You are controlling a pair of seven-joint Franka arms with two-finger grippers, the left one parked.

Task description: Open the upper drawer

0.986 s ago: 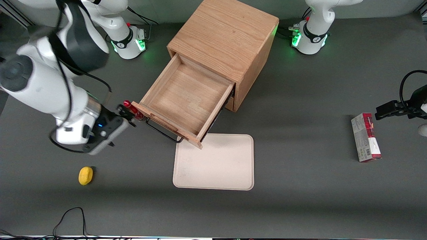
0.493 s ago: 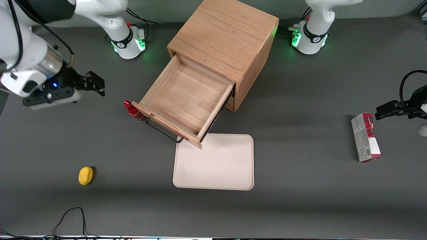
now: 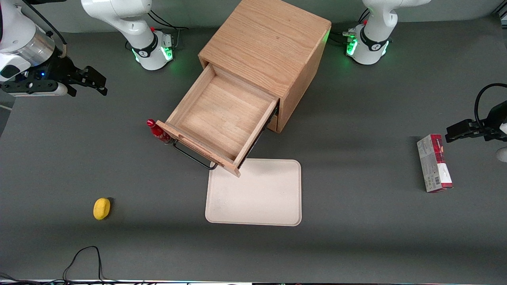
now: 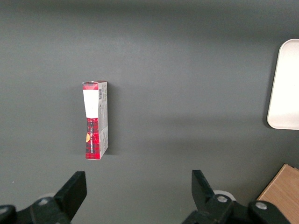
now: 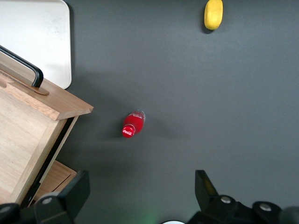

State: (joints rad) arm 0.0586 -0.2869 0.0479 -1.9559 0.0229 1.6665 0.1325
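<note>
The upper drawer (image 3: 222,118) of the light oak cabinet (image 3: 269,39) stands pulled far out, its shallow tray body bare inside. Its thin dark bar handle (image 3: 193,156) faces the front camera. The drawer front and handle also show in the right wrist view (image 5: 28,93). My right gripper (image 3: 93,81) is open and holds nothing. It hangs high above the table toward the working arm's end, well away from the drawer. Its two fingers stand wide apart in the right wrist view (image 5: 140,196).
A small red cola bottle (image 3: 158,132) (image 5: 133,125) stands beside the drawer front's corner. A cream tray (image 3: 255,194) lies in front of the drawer. A yellow lemon (image 3: 101,208) (image 5: 213,14) lies nearer the front camera. A red-and-grey carton (image 3: 434,162) lies toward the parked arm's end.
My right gripper has drawn away from the drawer front and the bottle, rising and moving toward the working arm's end of the table. The drawer has stayed pulled out.
</note>
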